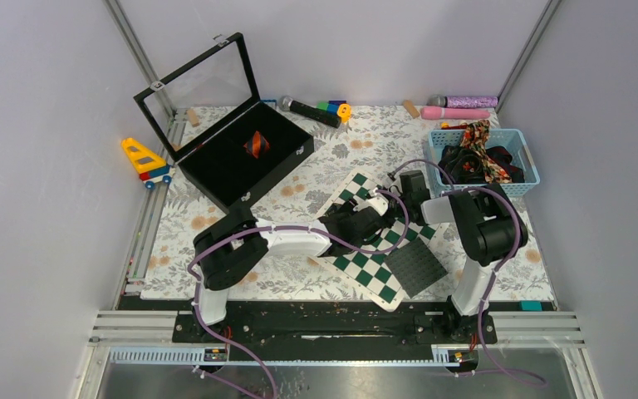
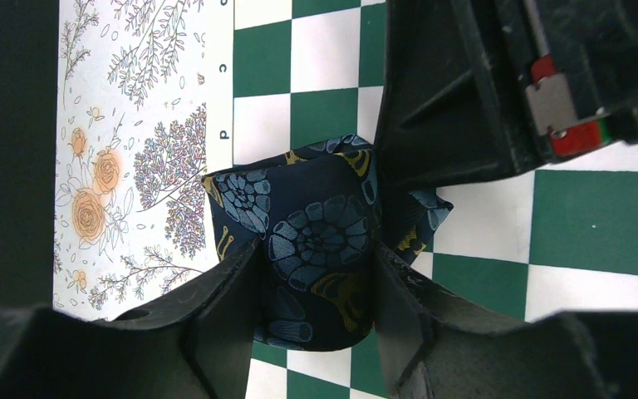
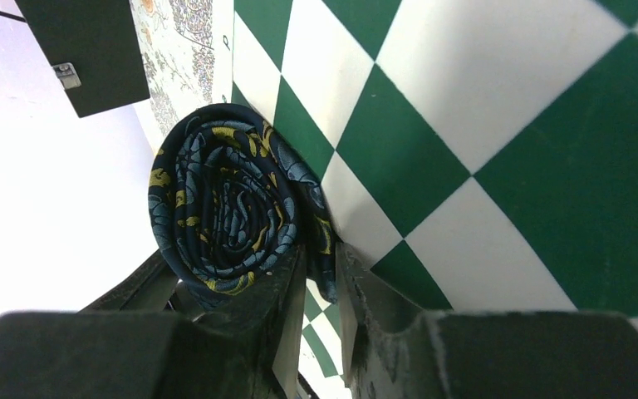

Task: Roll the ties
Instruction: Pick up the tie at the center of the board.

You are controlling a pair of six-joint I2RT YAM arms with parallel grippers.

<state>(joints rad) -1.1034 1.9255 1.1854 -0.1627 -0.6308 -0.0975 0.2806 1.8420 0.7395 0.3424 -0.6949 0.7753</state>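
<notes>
Tie rolling at a middle stage, as judged from the layout. Floral cloth (image 1: 216, 241) is being used as the table covering, and the chequered board (image 1: 374, 274) lying on it is serving as the work surface directly beneath both grippers.

Well apart from the left gripper (image 2: 314, 253), on its outer side and farther from the arm bases, the black case (image 1: 216, 174) is being shown open. One striped tie (image 1: 256, 144), already rolled, is being stored inside it. Well apart from the right gripper (image 3: 320, 256), on its outer side, the blue basket (image 1: 444, 137) is being shown with loose ties (image 1: 482, 158) heaped in it, not yet rolled; their number cannot be told.

Between the two grippers, the navy floral tie (image 2: 316, 208) is being held over the board as a tight coil. Its rolling is therefore being judged nearly or wholly done. Its placing beside the striped one, and the rolling of the basket's contents, are being judged as left to do.

Left gripper: the jaws are being shown partly open, with a finger pressed against each opposite side of the coil, which is thus being grasped.

Right gripper: the jaws are being shown nearly closed just beside the coil's spiral face. One finger is touching the coil, and a loose outer layer of fabric appears to be pinched in the narrow gap.
</notes>
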